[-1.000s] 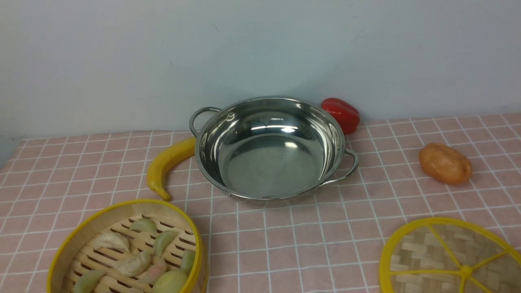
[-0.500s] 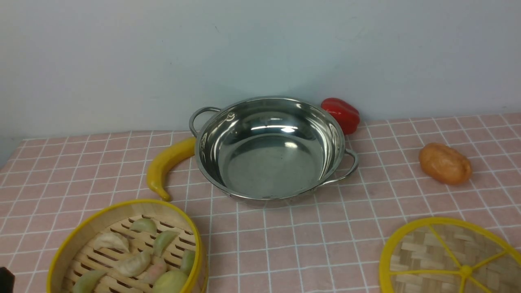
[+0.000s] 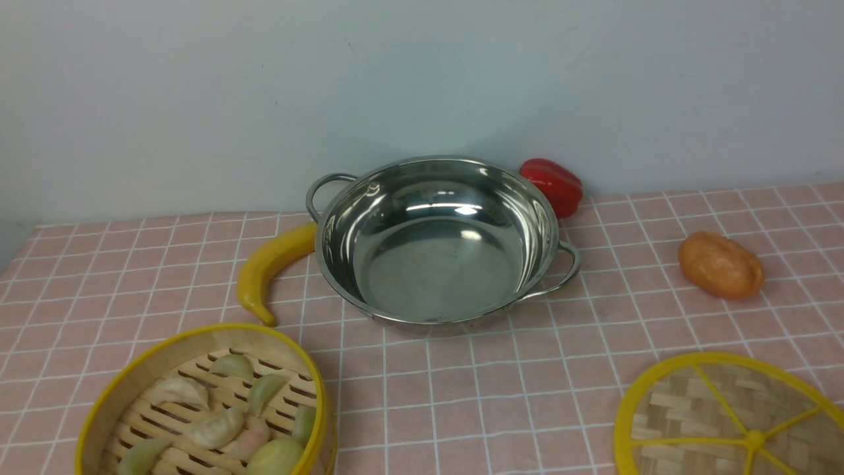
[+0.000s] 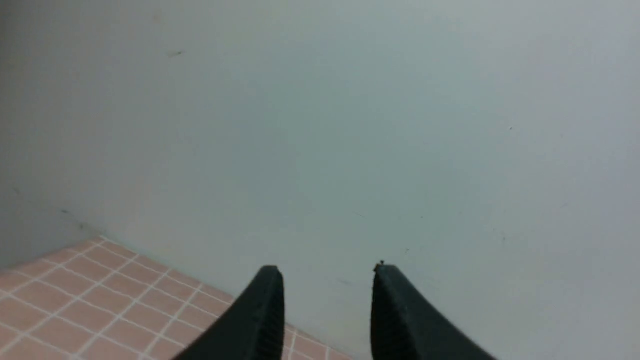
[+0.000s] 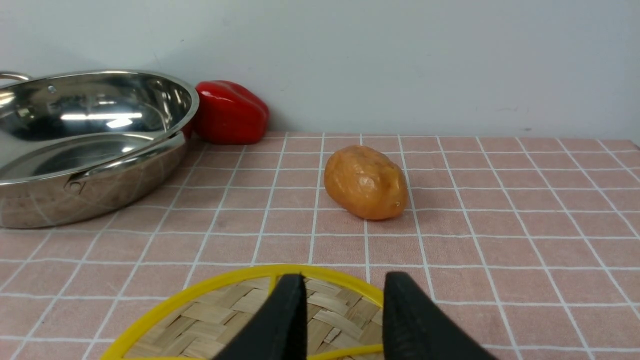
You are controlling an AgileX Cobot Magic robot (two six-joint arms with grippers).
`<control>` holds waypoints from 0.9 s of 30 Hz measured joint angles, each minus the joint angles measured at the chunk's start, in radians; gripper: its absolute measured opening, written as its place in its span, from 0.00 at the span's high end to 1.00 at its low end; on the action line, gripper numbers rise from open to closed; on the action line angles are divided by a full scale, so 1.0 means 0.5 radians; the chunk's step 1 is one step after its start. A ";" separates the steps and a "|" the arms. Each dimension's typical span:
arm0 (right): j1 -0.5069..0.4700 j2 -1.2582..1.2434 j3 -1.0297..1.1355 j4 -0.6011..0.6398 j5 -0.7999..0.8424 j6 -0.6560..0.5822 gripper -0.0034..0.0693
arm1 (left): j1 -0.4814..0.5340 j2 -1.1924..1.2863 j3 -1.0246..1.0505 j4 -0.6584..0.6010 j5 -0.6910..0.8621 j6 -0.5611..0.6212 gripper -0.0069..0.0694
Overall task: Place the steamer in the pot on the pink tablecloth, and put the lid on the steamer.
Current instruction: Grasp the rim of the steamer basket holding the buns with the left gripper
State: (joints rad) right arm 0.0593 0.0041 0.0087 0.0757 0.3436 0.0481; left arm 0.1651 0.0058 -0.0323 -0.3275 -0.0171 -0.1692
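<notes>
Stainless-steel pot [image 3: 436, 264]: centre of pink tablecloth [image 3: 448, 389], empty. Bamboo steamer [image 3: 204, 409], holding dumplings: seven o'clock from pot. Woven lid [image 3: 725, 422]: four o'clock. Left gripper [image 4: 327, 300] and right gripper [image 5: 345, 305]: fingers spread, nothing pinched.

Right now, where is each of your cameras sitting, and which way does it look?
Front: between my arms, looking forward at the pot, steamer and lid; none of my body shows.
Left wrist: on my left arm, facing mostly the wall; my open left pincer shows.
Right wrist: on my right arm, looking over the lid toward the potato; my open right pincer shows.
Front and right wrist share the pot, lid and potato.
</notes>
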 joint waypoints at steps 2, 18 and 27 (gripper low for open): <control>0.000 0.000 0.000 0.000 0.000 0.000 0.62 | 0.000 0.031 -0.109 0.000 0.150 -0.018 0.59; 0.000 0.000 0.000 0.000 0.000 0.000 0.62 | 0.000 1.150 -1.125 -0.403 2.017 1.668 0.60; 0.000 0.000 0.000 0.000 0.000 0.000 0.62 | 0.000 2.073 -1.291 -1.057 2.152 2.230 0.60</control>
State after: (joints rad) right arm 0.0593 0.0041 0.0087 0.0757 0.3436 0.0481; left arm 0.1651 1.0426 -0.6780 -0.8562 1.0588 0.9458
